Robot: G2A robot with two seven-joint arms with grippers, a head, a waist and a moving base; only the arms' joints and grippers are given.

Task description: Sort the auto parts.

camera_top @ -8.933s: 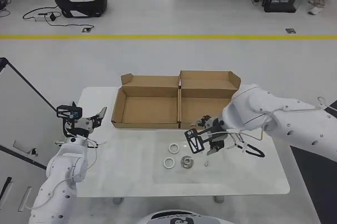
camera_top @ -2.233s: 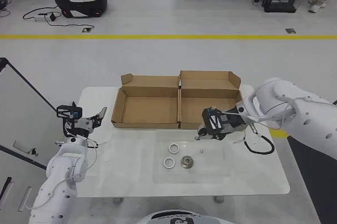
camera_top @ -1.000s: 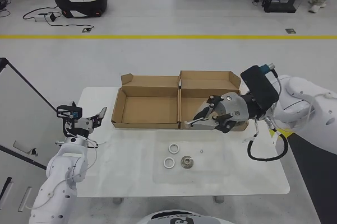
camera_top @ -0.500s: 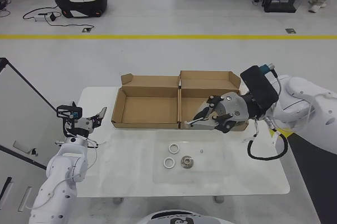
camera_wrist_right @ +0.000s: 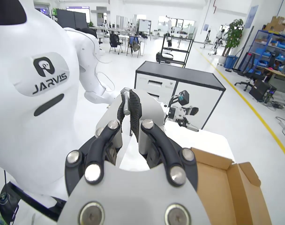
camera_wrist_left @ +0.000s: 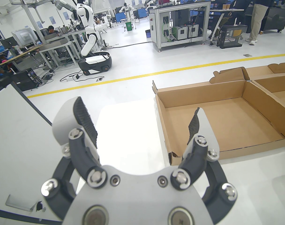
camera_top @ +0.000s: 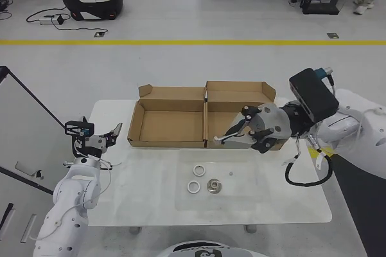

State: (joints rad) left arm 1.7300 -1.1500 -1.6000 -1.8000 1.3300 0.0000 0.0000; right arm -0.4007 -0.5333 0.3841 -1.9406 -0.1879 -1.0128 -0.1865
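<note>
The bolt (camera_wrist_right: 126, 103) pinched in my right gripper (camera_wrist_right: 129, 95) is bare grey metal, its fine thread dully shining. My pads (camera_wrist_right: 134, 111) are black, ribbed and rubbery, matt. The finger shells are smooth white plastic on glossy black links with polished screw heads. The box (camera_wrist_left: 229, 120) is matt brown cardboard, rough at its cut edges. The desk (camera_top: 148, 186) is white, smooth and glossy.

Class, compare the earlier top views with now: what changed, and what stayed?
The right end effector took the bolt off the table and carried it to the right-hand box's front edge. The left end effector, white rings and metal hub stayed.
</note>
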